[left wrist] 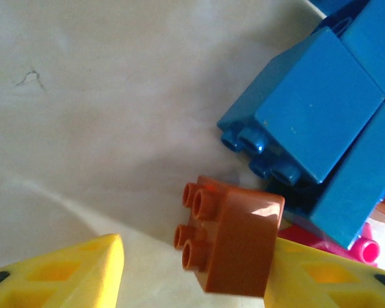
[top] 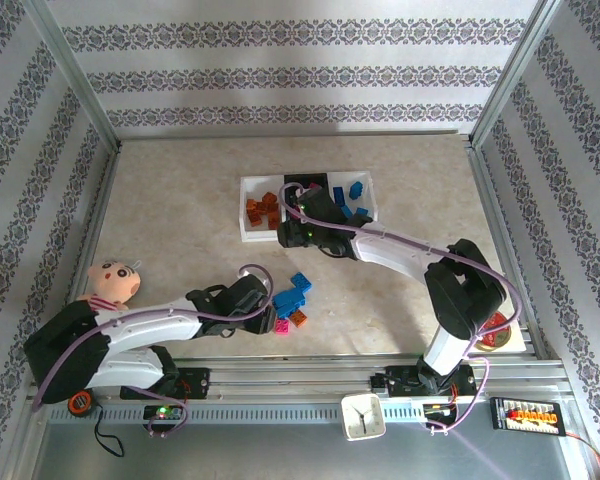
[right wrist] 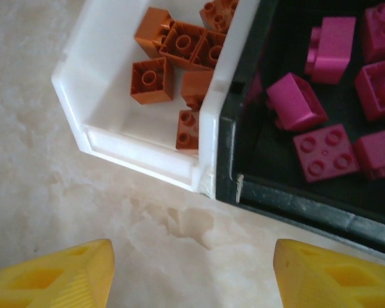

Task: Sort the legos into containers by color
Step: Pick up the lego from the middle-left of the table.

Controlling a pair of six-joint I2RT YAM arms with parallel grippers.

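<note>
An orange-brown brick (left wrist: 234, 237) lies on its side between the fingers of my left gripper (left wrist: 196, 249). It touches the right finger (left wrist: 321, 276), while the left finger (left wrist: 83, 276) stands apart, so the gripper is open. Blue bricks (left wrist: 321, 115) and a pink brick (left wrist: 366, 247) crowd just beyond; this pile (top: 292, 298) sits in front of the left gripper (top: 265, 312). My right gripper (right wrist: 192, 250) hangs open and empty over the table by the containers' near edge. The left white bin (right wrist: 141, 151) holds orange-brown bricks (right wrist: 179, 48), the black bin (right wrist: 295, 205) pink bricks (right wrist: 324, 151), the right white bin (top: 368, 205) blue ones (top: 354, 190).
A pink plush doll (top: 113, 280) lies at the left, close to the left arm. A small white clock (top: 361, 415) stands on the front rail. A round red object (top: 495, 332) sits by the right arm's base. Metal frame posts border the table.
</note>
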